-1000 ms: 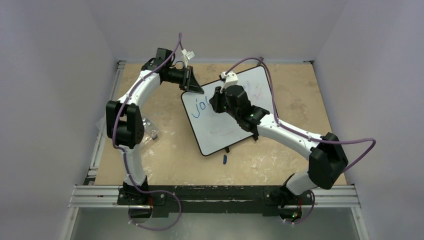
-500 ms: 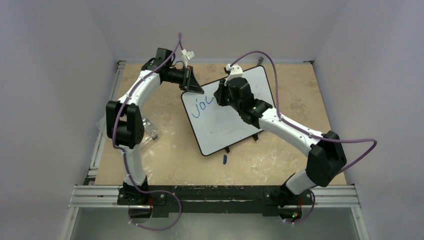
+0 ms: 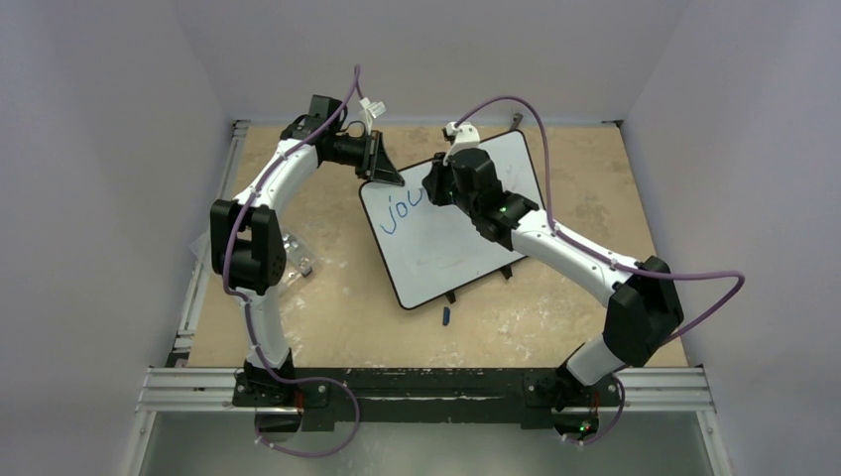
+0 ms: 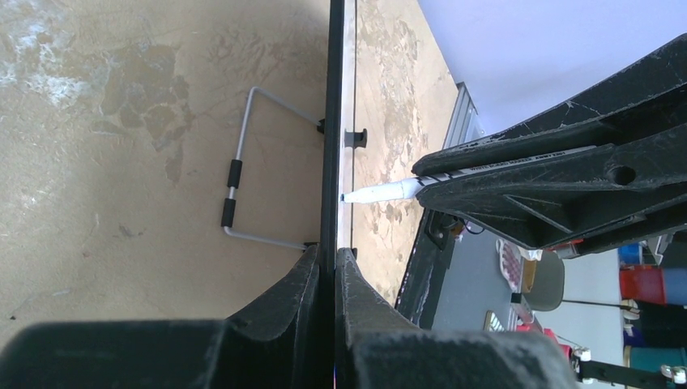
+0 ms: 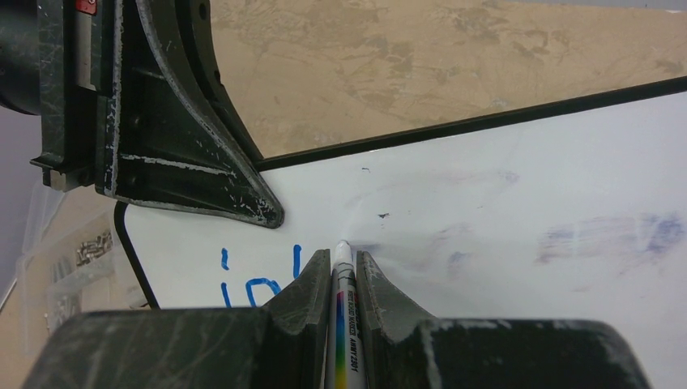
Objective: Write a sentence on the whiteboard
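Observation:
The whiteboard (image 3: 451, 253) lies tilted on the table, and my left gripper (image 3: 383, 176) is shut on its far left corner. In the left wrist view both fingers (image 4: 312, 279) pinch the board's black edge (image 4: 332, 121). My right gripper (image 5: 342, 261) is shut on a white marker (image 5: 344, 324). The marker's tip (image 5: 343, 245) meets the board (image 5: 526, 178) just right of the blue letters. The sentence (image 3: 402, 216) reads "jo" plus a fresh stroke (image 5: 296, 258); its curved lower part shows left of the right fingers.
A blue marker cap (image 3: 445, 316) lies on the table below the board. A clear bag of small hardware (image 3: 296, 256) sits at the left. Faint purple smudges (image 5: 608, 235) mark the board's right half. The wire stand (image 4: 239, 194) folds out behind the board.
My right gripper has shifted a little toward the far edge with the marker, uncovering a new blue stroke right of "jo". The left arm and the board stay put.

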Available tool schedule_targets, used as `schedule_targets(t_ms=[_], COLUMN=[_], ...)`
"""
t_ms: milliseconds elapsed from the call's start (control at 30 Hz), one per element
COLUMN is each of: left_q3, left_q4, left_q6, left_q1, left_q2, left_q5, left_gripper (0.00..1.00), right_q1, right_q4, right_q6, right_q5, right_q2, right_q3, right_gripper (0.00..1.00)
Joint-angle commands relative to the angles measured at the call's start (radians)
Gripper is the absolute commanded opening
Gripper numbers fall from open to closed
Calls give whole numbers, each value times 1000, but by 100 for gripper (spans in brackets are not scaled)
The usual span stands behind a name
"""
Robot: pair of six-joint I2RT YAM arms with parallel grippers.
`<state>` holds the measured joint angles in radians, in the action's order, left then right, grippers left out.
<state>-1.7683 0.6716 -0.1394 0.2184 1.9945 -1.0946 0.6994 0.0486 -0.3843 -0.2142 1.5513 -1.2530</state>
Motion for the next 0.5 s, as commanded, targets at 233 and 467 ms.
schedule_targets(t_ms=[233,467], left_q3=[-14,-12], left_q4=[-31,-32], left_q6=[-25,-24], left_q1=[20,20], left_q2=[-78,-85], left_q5=[-23,-22], left_gripper=[0,0], right_q1=[-6,-6], right_q4=[-16,-35], right_q6=[1,-17], right_q5=[30,56], right_q2=[-7,-35], right_q3=[40,116], right_gripper=[0,0])
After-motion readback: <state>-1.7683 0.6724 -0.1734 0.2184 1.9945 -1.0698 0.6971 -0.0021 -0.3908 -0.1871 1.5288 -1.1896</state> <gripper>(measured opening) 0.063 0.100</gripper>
